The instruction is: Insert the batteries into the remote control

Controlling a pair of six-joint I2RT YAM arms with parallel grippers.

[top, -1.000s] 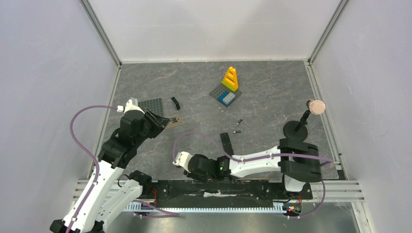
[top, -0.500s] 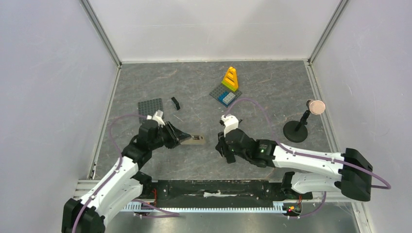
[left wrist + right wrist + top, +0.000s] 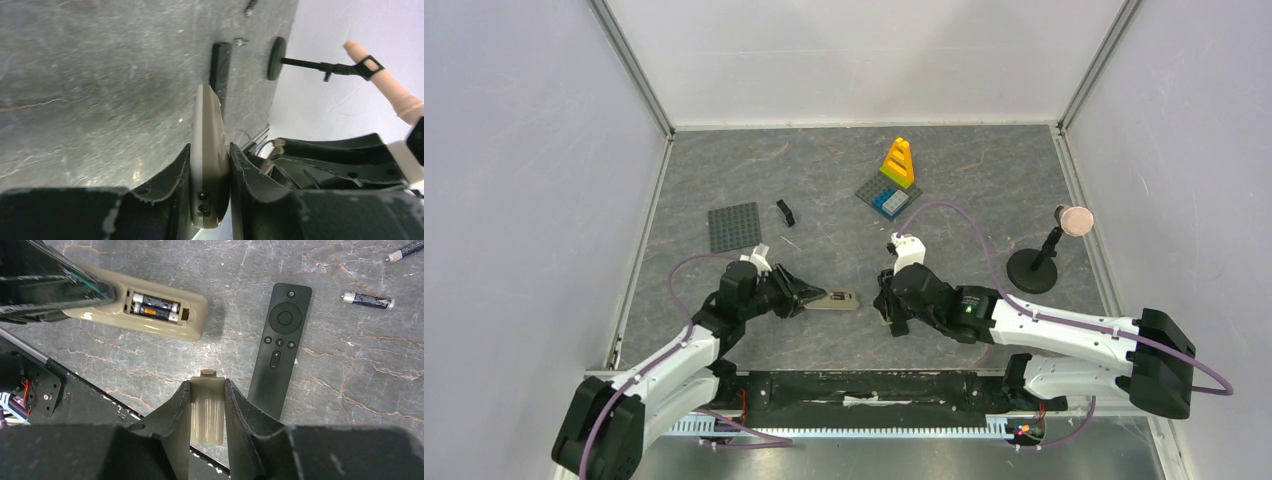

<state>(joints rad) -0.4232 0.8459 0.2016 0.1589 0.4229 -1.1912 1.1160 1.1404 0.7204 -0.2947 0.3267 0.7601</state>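
**Left gripper** [image 3: 812,297]: clenched on the remote [image 3: 836,299], one finger on each long edge at its left end. The remote sits at 6 o'clock from the centre of the bench [image 3: 984,180], with its free end pointing to 3 o'clock. Whether it touches the bench cannot be told.

**Slot:** in the right wrist view the remote's slot is open. Two batteries [image 3: 152,307] lie side by side inside it.

**Right gripper** [image 3: 886,308]: clenched on the cover [image 3: 206,412], a small tan plate with a tab on its free end. This gripper is at 3 o'clock from the remote's free end, near it but apart. In the right wrist view the remote lies at 10 o'clock from the cover.

**Also on the bench:**
- A black remote [image 3: 279,347] lies flat, buttons up, partly under the right gripper, showing at its 6 o'clock.
- Two loose cells [image 3: 367,300] lie beyond the black remote, apart from each other.
- A grey plate [image 3: 734,227] is at 9 o'clock.
- A brick stack [image 3: 897,163] is at 12 o'clock.
- A stand [image 3: 1036,268] is at 3 o'clock.
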